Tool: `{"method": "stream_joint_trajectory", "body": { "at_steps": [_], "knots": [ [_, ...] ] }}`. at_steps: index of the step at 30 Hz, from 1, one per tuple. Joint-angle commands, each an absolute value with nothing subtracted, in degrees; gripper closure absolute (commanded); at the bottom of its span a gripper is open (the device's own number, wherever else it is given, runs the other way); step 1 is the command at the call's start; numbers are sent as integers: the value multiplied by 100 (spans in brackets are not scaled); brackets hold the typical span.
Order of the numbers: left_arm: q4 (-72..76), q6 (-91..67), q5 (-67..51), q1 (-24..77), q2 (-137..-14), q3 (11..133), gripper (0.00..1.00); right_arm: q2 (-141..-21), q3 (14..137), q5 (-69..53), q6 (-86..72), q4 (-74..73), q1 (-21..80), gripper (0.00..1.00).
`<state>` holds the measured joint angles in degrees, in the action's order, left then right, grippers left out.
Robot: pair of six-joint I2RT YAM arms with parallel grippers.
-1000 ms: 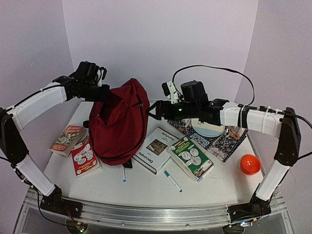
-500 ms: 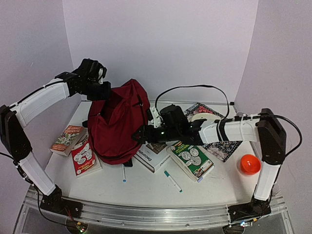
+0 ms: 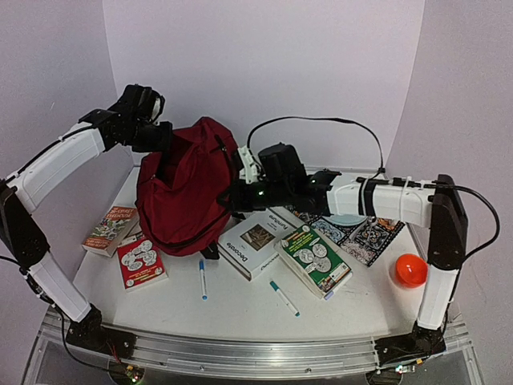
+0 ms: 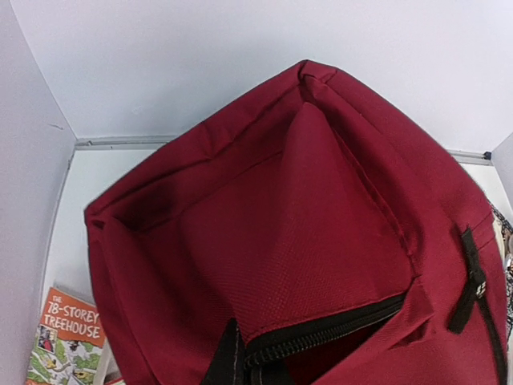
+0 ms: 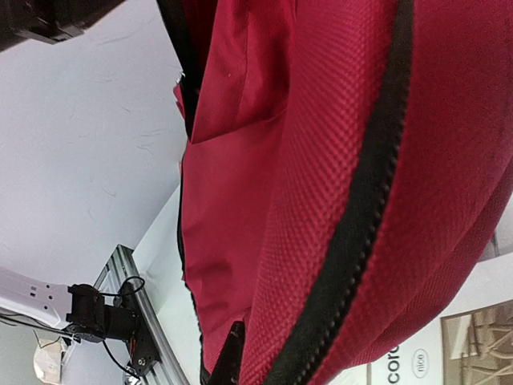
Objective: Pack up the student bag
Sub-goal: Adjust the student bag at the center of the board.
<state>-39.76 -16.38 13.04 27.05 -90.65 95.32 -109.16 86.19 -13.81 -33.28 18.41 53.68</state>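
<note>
Top external: hand (image 3: 225, 198) tight on bag (image 3: 178, 200)

student bag (image 4: 304, 241) wholly in frame — interior seemingly hidden.

Both arms outstretched toward the middle, left claw (image 3: 163, 138) high, right claw (image 3: 227, 197) lower, both tightly closed.

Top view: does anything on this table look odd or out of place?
The student bag sags lopsided, pinched at its top by the left gripper and at its side by the right gripper. Books and pens lie scattered around it; nothing looks spilled or damaged.
</note>
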Motion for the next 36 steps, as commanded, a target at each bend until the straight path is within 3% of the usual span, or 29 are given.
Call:
{"method": "stream_joint_trajectory", "body": {
  "at_steps": [1,12,25,30,36],
  "knots": [
    [-3953,-1342,1518,2724,-8640,10007,100,-10116,9092,-1202,-2882,1472,4989,100],
    [-4140,-1486,302,2723,-8575,9464,100,-9769,8703,-981,-2622,876,4089,100],
    [-3772,-1354,860,2723,-9268,8698,100,-11247,8724,-655,-2529,975,3963,97],
    [-3628,-1307,650,2720,-9685,8808,100,-11381,8830,-456,-2455,932,3957,85],
    [-3434,-1473,307,2724,-9868,8813,100,-10783,8538,-490,-2278,463,3968,62]
  ]
}}
